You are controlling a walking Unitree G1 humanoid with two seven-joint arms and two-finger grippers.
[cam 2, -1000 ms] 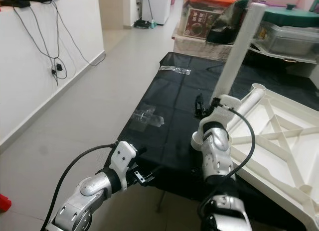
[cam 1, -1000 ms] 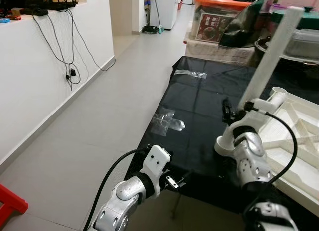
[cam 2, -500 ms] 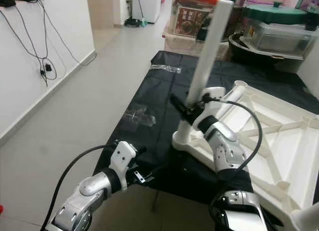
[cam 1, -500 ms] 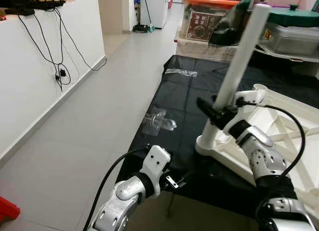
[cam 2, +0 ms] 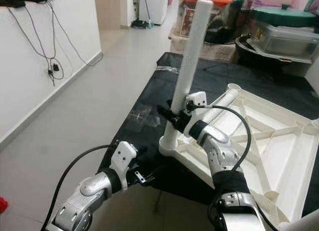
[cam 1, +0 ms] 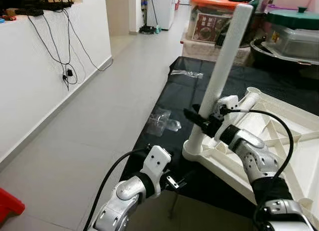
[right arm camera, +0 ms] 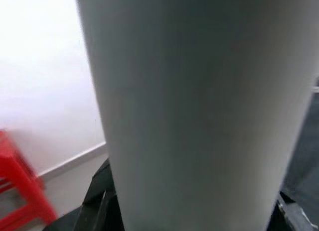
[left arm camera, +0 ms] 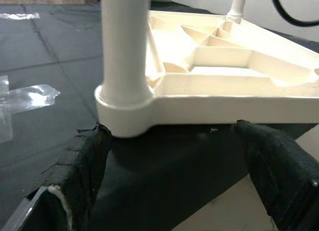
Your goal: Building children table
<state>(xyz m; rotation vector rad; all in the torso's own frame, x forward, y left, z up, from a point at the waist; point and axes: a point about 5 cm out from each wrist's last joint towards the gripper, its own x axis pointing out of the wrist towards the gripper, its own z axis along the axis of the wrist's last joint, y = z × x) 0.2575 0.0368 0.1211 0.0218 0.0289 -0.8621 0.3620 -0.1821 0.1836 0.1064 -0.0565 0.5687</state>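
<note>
A white plastic table top (cam 1: 225, 165) lies upside down on a black sheet (cam 1: 187, 99). One white table leg (cam 1: 227, 61) stands upright in its near corner socket (left arm camera: 127, 111). My right gripper (cam 1: 199, 120) is shut around the lower part of the leg; in the right wrist view the leg (right arm camera: 199, 91) sits between the black fingers (right arm camera: 99, 201). My left gripper (cam 1: 178, 182) hovers low at the sheet's front edge, just before that corner. It is open, and its fingers (left arm camera: 75, 176) stand wide apart on either side of the socket.
Crumpled clear plastic wrap (cam 1: 162, 122) lies on the sheet left of the leg, with another piece (cam 1: 189, 73) farther back. An orange-lidded box (cam 1: 214, 17) and a green-lidded pot (cam 1: 291, 29) stand behind. A wall with hanging cables (cam 1: 70, 52) and a red stool (cam 1: 7, 203) are on the left, with open tiled floor between.
The camera has barely moved, but the table top and its leg have shifted. My right gripper, beside the leg a second ago, now has its fingers round the lower leg. The left arm has not moved.
</note>
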